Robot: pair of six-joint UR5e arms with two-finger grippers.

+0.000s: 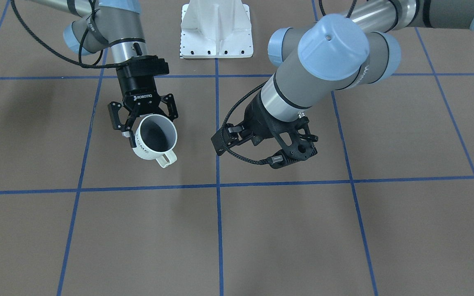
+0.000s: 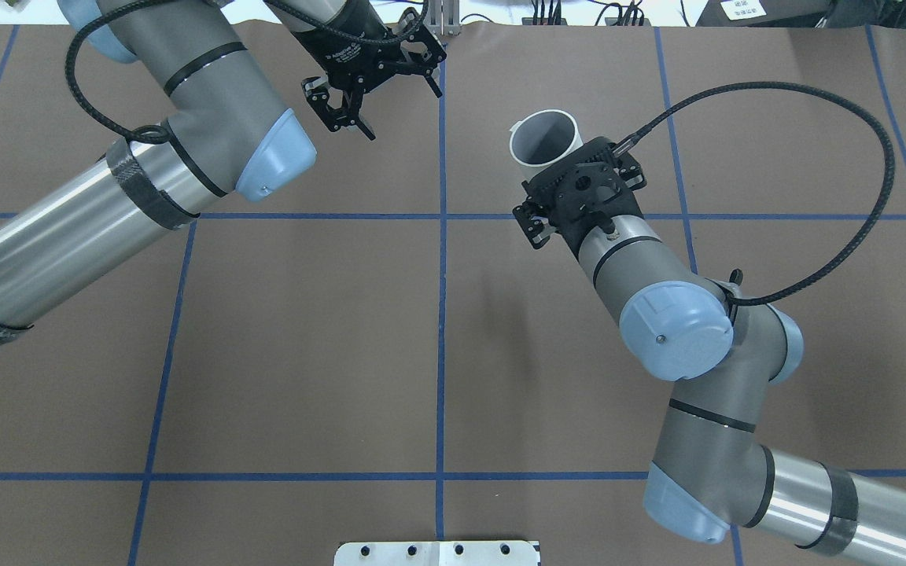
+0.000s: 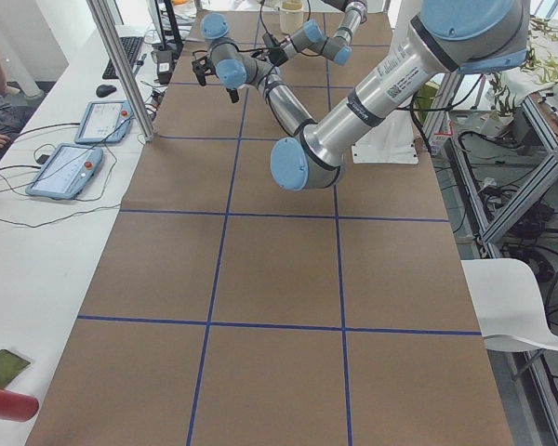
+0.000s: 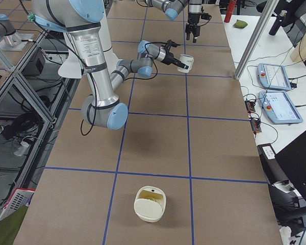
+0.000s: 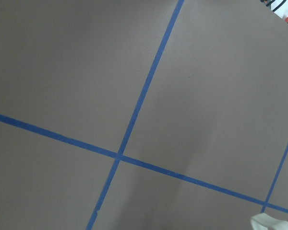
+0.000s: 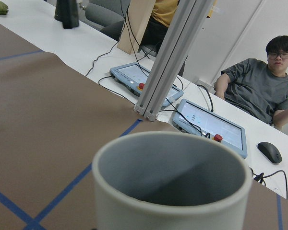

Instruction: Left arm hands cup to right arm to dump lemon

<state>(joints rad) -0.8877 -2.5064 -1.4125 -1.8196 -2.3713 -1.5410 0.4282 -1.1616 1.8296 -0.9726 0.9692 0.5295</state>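
My right gripper point(image 1: 144, 117), printed "ROBOTIQ", is shut on the white cup point(image 1: 154, 139) and holds it off the table. The cup is tilted, its mouth towards the front camera, its handle point(image 1: 167, 158) low. Its visible inside is grey and dark, and no lemon shows in it. The cup also shows in the overhead view point(image 2: 545, 137) and in the lower middle of the right wrist view point(image 6: 173, 182). My left gripper point(image 2: 402, 110) is open and empty, well apart from the cup. A small yellow-green piece point(image 4: 152, 194), apparently the lemon, lies in a white container point(image 4: 150, 213).
The brown table point(image 2: 303, 330) is marked with blue tape lines. A white base plate point(image 1: 216, 28) sits between the arms. Beyond the far edge stand an aluminium post point(image 6: 173, 57), two tablets point(image 6: 209, 127) and a seated person point(image 6: 264, 86).
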